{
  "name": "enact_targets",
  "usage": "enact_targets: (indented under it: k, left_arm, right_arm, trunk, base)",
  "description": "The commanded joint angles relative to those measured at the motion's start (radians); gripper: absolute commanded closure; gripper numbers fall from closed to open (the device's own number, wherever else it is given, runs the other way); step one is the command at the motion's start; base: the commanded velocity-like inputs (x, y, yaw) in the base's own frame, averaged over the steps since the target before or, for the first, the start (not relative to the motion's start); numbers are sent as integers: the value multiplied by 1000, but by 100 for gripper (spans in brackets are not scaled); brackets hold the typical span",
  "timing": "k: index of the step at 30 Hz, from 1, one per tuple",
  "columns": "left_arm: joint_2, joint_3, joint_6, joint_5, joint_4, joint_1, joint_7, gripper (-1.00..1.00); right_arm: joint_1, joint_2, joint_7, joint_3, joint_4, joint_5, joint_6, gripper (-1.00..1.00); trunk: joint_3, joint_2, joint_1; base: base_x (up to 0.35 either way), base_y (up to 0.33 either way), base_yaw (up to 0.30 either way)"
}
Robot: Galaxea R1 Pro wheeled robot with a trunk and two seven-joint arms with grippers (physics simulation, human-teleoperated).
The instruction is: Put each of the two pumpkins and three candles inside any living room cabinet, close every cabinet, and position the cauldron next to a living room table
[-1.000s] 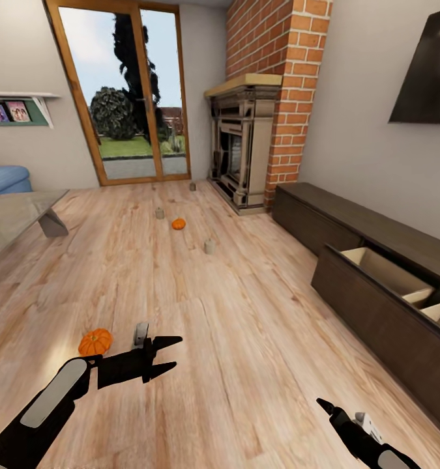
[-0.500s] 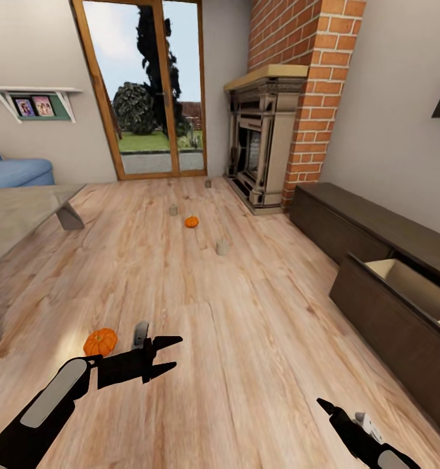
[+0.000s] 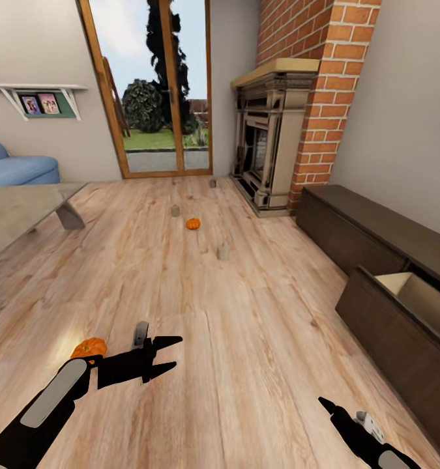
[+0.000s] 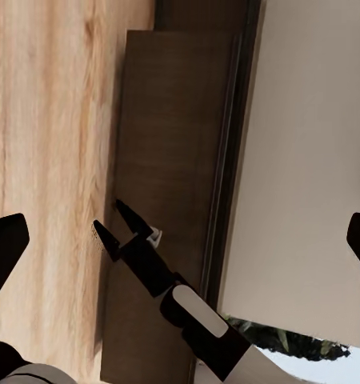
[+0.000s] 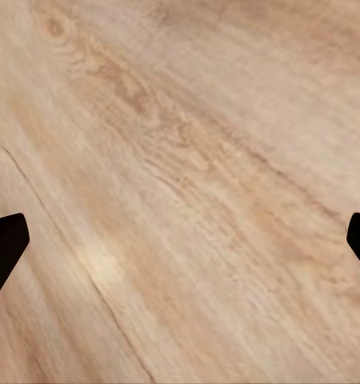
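Wooden floor (image 3: 259,339) has slid rightward in my head view as the base turned; near pumpkin (image 3: 88,348) now tucks behind my left pincer (image 3: 171,355), spread and empty. Right pincer (image 3: 329,409) spread too.
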Motion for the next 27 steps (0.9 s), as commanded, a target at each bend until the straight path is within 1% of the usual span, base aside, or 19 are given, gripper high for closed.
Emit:
enact_targets:
  k: [1, 11, 17, 23, 25, 27]
  left_arm:
    - [1, -2, 0, -9, 0, -1, -10, -100]
    - [1, -1, 0, -10, 0, -1, -10, -100]
    - [1, 0, 0, -11, 1, -1, -10, -100]
    - [1, -1, 0, -10, 2, -1, -10, -100]
    - [1, -1, 0, -10, 2, -1, -10, -100]
    - [1, -1, 0, -10, 2, -1, -10, -100]
  right_arm:
    - [0, 0, 3, -8, 0, -3, 10, -100]
    - [0, 0, 3, -8, -2, -3, 9, -100]
    - [0, 1, -2, -6, 0, -5, 13, -100]
    - [0, 1, -52, -5, -5, -2, 19, -100]
    - [0, 1, -61, 3, -6, -2, 17, -100]
    - [0, 1, -67, 30, -5, -2, 15, -100]
  trunk:
    - [-1, 0, 0]
    - [-1, 0, 0]
    - [-1, 0, 0]
    - [-1, 0, 0]
    - [-1, 0, 0]
    - [-1, 0, 0]
  base:
    - [230, -168, 1]
    - [230, -167, 0]
    - [272, -45, 0]
    - [296, -3, 0]
    - [298, 0, 0]
    - [298, 0, 0]
